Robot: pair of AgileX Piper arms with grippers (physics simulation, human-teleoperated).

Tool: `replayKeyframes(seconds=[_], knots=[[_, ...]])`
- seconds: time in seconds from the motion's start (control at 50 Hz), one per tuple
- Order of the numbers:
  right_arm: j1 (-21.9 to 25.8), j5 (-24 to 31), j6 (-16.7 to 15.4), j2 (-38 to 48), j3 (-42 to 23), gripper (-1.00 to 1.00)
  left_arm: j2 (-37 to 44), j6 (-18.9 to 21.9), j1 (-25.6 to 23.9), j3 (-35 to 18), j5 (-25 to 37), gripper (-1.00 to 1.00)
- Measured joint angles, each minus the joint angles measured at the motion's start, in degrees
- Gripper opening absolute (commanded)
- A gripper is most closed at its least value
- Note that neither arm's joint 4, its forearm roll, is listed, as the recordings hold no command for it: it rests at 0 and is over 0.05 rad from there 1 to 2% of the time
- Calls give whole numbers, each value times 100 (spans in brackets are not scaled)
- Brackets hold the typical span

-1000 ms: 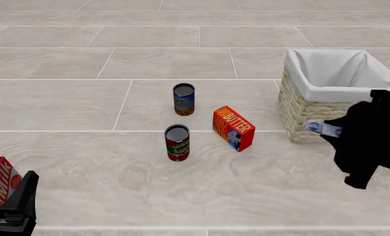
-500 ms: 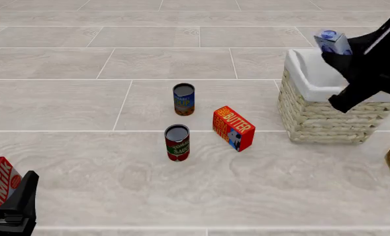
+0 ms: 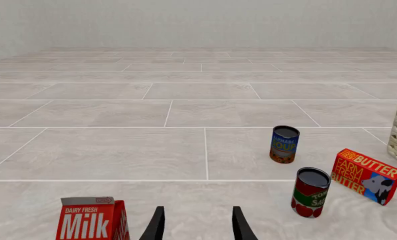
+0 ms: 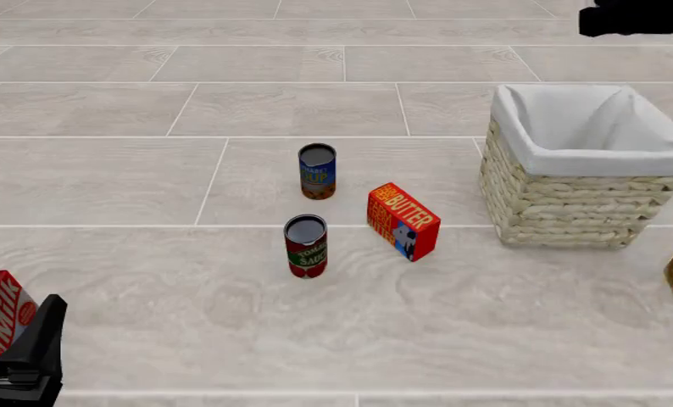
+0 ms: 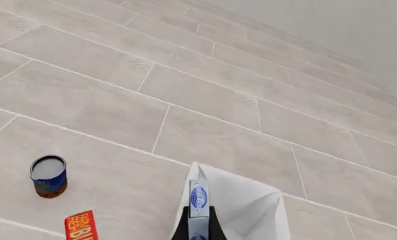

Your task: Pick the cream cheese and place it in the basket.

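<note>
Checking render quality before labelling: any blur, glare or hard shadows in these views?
Front view: sharp, flat even light, only faint shadows under the cans. Left wrist view: crisp, no glare. Right wrist view: sharp; cream cheese readable edge-on in the right gripper over the basket.

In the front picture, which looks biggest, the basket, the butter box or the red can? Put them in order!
Largest to smallest, as they look in the front view:
1. basket, by far the biggest.
2. butter box.
3. red can, only a little smaller than the box.
All three stand about equally far from the camera, so the order looks fair.
</note>
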Motion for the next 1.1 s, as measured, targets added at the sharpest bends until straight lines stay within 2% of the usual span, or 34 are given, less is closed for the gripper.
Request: replayKeyframes(seconds=[0.36,0.64,1.1], knots=[[-483,397,647,1023,-860,-100,0,0,0,0,0,100],[-583,556,802,1490,-1127,-100,0,0,0,0,0,100],[-712,921,888,2189,-1836,-100,0,0,0,0,0,100]])
